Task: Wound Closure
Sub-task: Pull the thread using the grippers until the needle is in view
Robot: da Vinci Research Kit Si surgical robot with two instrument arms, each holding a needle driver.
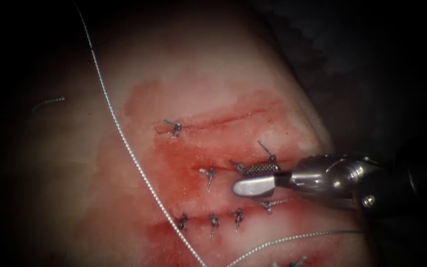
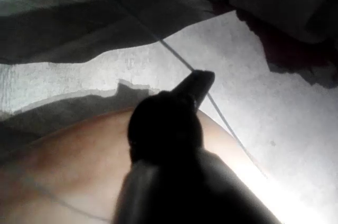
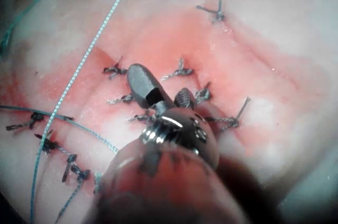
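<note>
R tool (image 1: 255,178) nearest the lens – jaws parted over the knots (image 1: 212,175) on the tissue (image 1: 213,84), holding nothing. L tool (image 2: 198,84) off the tissue beside the thread (image 1: 124,138); can't tell its grip. Needle: can't make it out. Risk, I'd judge: open jaws snagging a tied stitch or loose thread. No containers here.

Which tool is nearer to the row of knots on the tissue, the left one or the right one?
Right. The right tool hovers open among the knots on the tissue. The left tool is off the tissue's edge, by the thread.
</note>
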